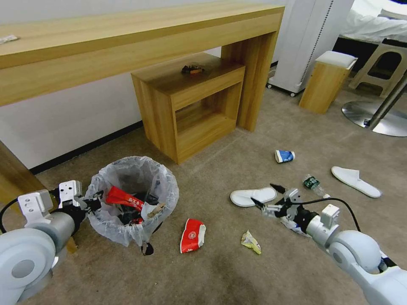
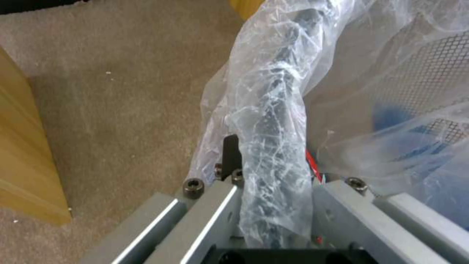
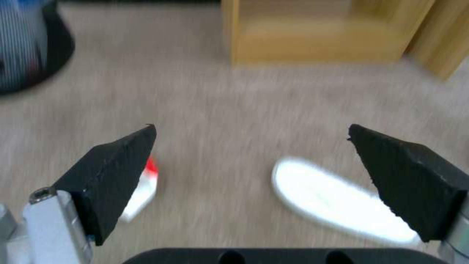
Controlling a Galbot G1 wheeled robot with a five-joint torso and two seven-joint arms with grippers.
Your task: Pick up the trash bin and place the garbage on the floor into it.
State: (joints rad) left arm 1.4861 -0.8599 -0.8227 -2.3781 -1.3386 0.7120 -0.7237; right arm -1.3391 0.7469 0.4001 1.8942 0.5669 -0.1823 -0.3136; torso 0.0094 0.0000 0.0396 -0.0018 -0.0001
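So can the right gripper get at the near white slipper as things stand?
Probably yes: the right gripper is open above bare floor, the slipper just beside it, nothing between.

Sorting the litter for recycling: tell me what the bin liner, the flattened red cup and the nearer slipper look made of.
Bin liner: thin translucent plastic film, crinkled and glossy, mesh wall showing through it in the left wrist view.
Flattened red cup: probably coated paper, creased flat, printed red and white.
Nearer slipper: seems soft white fabric or foam, matte; the exact material is unclear.

Beige-brown floor, translucent white-lined trash bin, red-and-white cup, white slipper
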